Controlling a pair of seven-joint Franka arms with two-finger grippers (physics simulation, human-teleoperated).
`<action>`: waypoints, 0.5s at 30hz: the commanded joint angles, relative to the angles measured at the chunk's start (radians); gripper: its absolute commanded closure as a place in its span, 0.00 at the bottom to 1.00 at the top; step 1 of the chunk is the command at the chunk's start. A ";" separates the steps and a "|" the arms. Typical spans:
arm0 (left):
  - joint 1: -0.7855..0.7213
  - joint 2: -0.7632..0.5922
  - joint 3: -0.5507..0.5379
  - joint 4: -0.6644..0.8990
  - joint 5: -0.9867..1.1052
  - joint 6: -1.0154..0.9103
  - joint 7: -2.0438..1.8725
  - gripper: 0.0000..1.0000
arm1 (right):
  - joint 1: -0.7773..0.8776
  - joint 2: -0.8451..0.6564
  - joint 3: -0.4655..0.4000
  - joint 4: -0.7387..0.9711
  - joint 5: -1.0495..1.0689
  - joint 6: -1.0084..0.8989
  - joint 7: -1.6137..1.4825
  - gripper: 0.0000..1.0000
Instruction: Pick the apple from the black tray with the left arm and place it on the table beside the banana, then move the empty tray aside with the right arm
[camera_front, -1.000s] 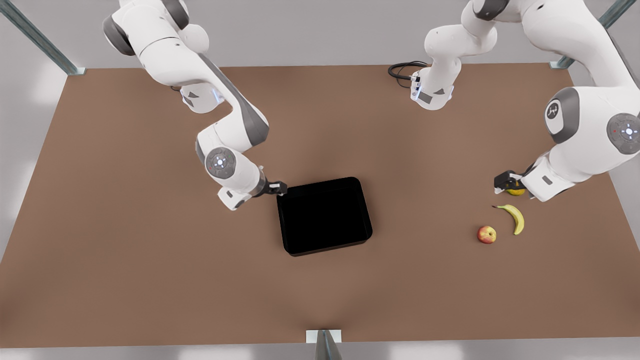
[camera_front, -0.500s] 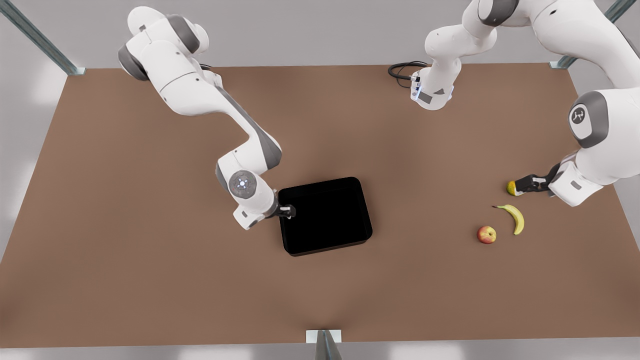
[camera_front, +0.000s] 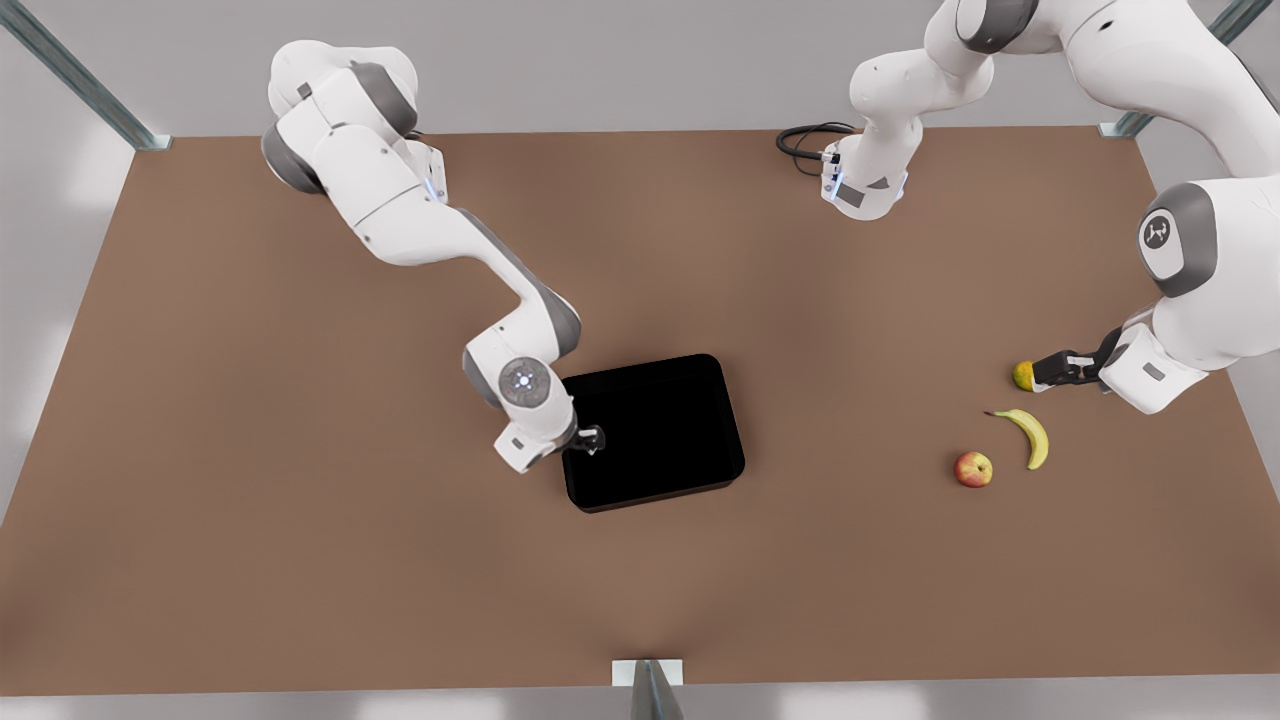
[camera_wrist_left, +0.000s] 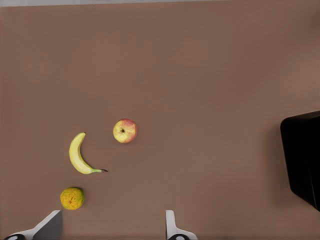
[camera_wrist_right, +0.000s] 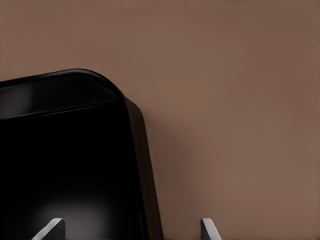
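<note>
Apple lies on the brown bench, just beside the banana and apart from it — judged: the first half of the task is done. A bumpy yellow-green fruit sits near the banana's stem end.

Left tool hovers close to that yellow-green fruit on the front view's right. In the left wrist view its fingertips stand well spread with bare bench between them; it holds nothing. This arm appears to be waiting.

Black tray is empty, mid-bench. Right tool is at the tray's edge on the front view's left, low over the rim. In the right wrist view the fingers are parted and straddle the rim wall — one inside the tray, one outside over the bench. Not closed on it yet.

Judgement: straddling suits a pinch on the low rim, so the tray can be dragged aside. Risk — a glossy, thin rim may slip or let the tray pivot when pulled from one side.
</note>
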 joint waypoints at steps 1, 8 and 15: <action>0.000 -0.001 0.000 0.000 0.001 -0.001 -0.011 0.00 | 0.001 0.000 0.001 -0.011 -0.034 0.017 0.019 0.00; -0.001 0.000 -0.002 0.000 0.010 -0.001 -0.011 0.00 | 0.018 0.061 -0.003 -0.016 -0.035 0.034 0.024 0.00; -0.003 -0.001 -0.002 0.000 0.015 -0.001 -0.010 0.00 | 0.012 0.067 -0.010 -0.016 -0.064 0.033 0.018 0.40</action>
